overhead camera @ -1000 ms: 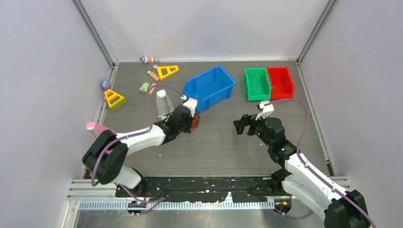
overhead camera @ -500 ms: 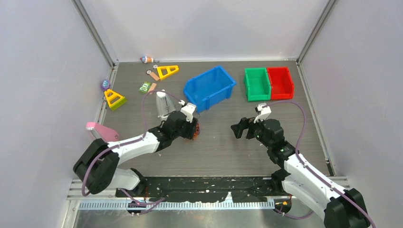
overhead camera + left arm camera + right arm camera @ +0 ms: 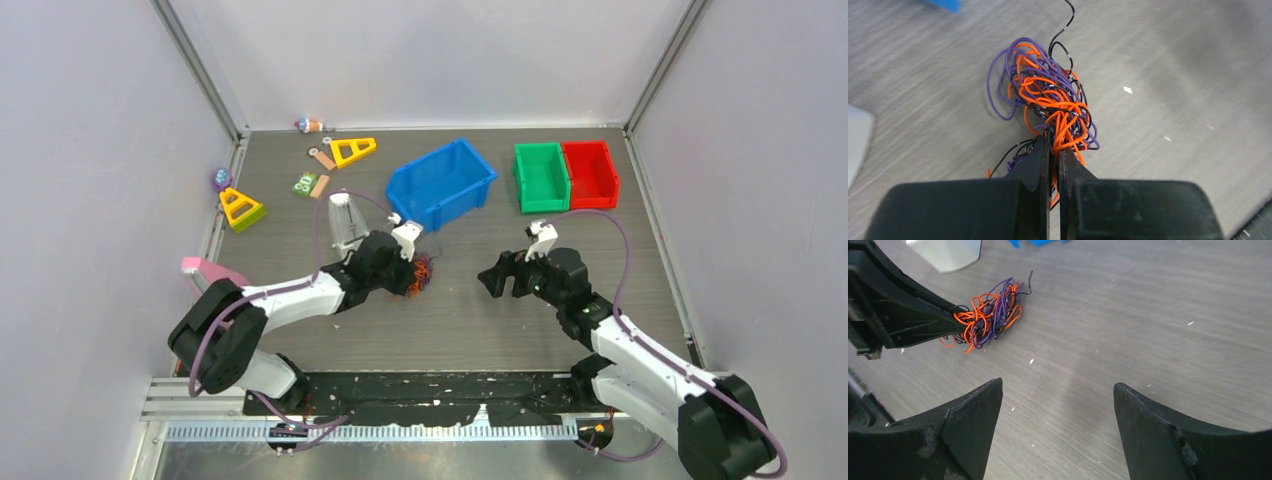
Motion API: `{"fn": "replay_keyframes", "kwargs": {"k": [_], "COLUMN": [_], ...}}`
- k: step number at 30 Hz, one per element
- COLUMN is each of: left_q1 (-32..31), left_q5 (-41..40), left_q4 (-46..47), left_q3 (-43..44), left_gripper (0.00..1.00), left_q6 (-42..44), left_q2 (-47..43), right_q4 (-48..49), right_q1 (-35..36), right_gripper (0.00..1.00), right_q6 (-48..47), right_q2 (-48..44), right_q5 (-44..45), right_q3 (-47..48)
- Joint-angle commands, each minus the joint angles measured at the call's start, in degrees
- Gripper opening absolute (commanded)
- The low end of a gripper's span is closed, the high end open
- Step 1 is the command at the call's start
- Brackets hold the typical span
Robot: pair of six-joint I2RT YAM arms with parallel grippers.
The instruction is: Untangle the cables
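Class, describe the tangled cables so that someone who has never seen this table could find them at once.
Find the blue bin mid-table. Just nearer than it, the left pincer grips the cables. Only they are a hair-thin knot of orange, purple and black.

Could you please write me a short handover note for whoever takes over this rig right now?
Left gripper: shut on orange strands at the near edge of the cables.
Right gripper: open, empty, facing the clump, apart from it.
Cables: one knotted clump held just above the table near the blue bin.
Done: clump gripped.
To do: all the untangling.
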Motion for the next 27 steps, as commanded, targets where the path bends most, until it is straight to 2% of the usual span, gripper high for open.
{"fn": "replay_keyframes", "kwargs": {"k": [1,4,10,14,16,17,18,19,20,21,22,24,27], "left_q1": [-0.06,-0.06,-0.06,-0.06,-0.06,-0.08,-0.1,-0.06,-0.06,-0.06,-0.06,0.13,0.38], "left_q5": [16.23,20.11,27.93,32.14,32.42,32.41,32.44,32.18,31.46,30.16,27.44,18.82,2.26], "left_q4": [15.22,20.98,26.71,29.41,29.77,29.83,29.85,29.58,29.1,28.36,27.19,23.16,18.95], "left_q3": [-6.31,-8.82,-8.94,-8.29,-8.39,-8.47,-8.5,-8.37,-8.47,-8.5,-8.59,-8.96,-11.42], "left_gripper": [0.0,0.0,0.0,0.0,0.0,0.0,0.0,0.0,0.0,0.0,0.0,0.0,0.0], "left_q6": [-0.64,-1.79,-4.59,-5.94,-6.0,-6.01,-5.98,-5.94,-5.85,-5.5,-4.97,-3.84,-3.33], "left_q2": [-7.18,-8.8,-7.36,-6.23,-6.4,-6.51,-6.49,-6.54,-6.76,-7.27,-7.96,-10.51,-15.95], "right_q4": [5.63,11.09,22.4,26.67,28.03,28.47,28.93,28.83,27.4,26.0,22.47,15.45,5.22], "right_q1": [1.11,3.58,10.03,13.5,14.26,14.45,14.48,14.51,14.51,14.51,14.52,14.45,14.2], "right_gripper": [0.86,0.85,0.84,0.81,0.71,0.57,0.48,0.31,0.25,0.13,0.09,0.06,0.05], "right_q6": [3.08,5.73,8.11,8.48,8.77,8.94,9.11,9.09,8.86,8.79,8.72,8.86,11.52], "right_q2": [6.14,9.34,14.9,18.6,19.9,20.31,20.84,20.92,20.33,19.74,17.75,13.49,4.97], "right_q5": [-9.96,-14.52,-13.33,-10.8,-9.89,-9.82,-9.63,-8.68,-7.79,-4.18,-1.76,8.85,30.43], "right_q3": [2.81,2.4,1.76,2.47,2.61,2.6,2.66,2.67,2.74,2.71,2.42,1.53,0.23]}}
